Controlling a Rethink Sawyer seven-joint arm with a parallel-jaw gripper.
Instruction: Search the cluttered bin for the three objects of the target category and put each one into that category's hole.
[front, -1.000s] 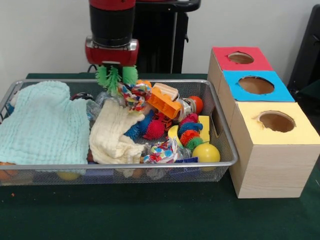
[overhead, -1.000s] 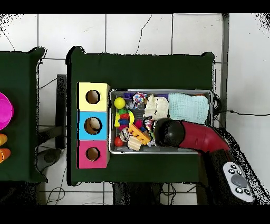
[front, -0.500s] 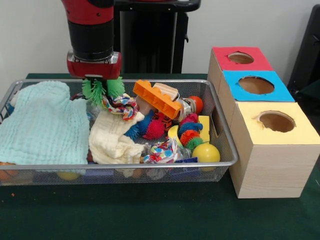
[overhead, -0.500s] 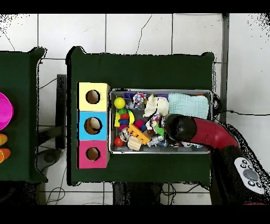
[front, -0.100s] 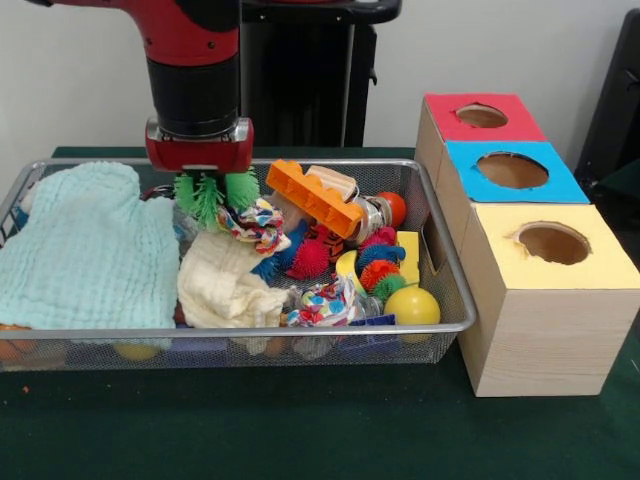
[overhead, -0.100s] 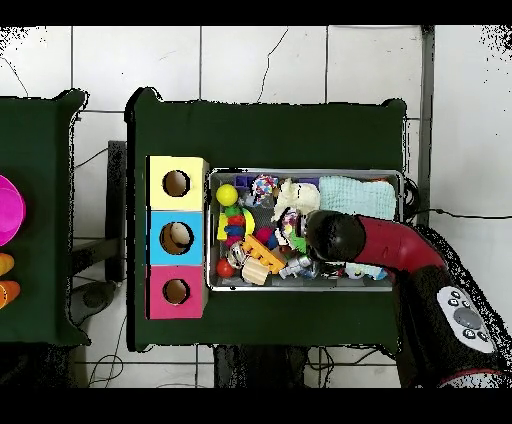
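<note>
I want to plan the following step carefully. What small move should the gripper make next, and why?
Probably lift straight up a little. The gripper hangs low over the bin, with the colourful rope toy dangling just beneath it, close above the cream cloth.

My arm (front, -0.100s: 195, 60) comes straight down from above, its red and black wrist upright and ending in a red cuff. Below the cuff my gripper (front, -0.100s: 213, 195) points down, a green bristly toy held between its fingers. From overhead, my arm (overhead, -0.100s: 385, 250) reaches in from the lower right.
</note>
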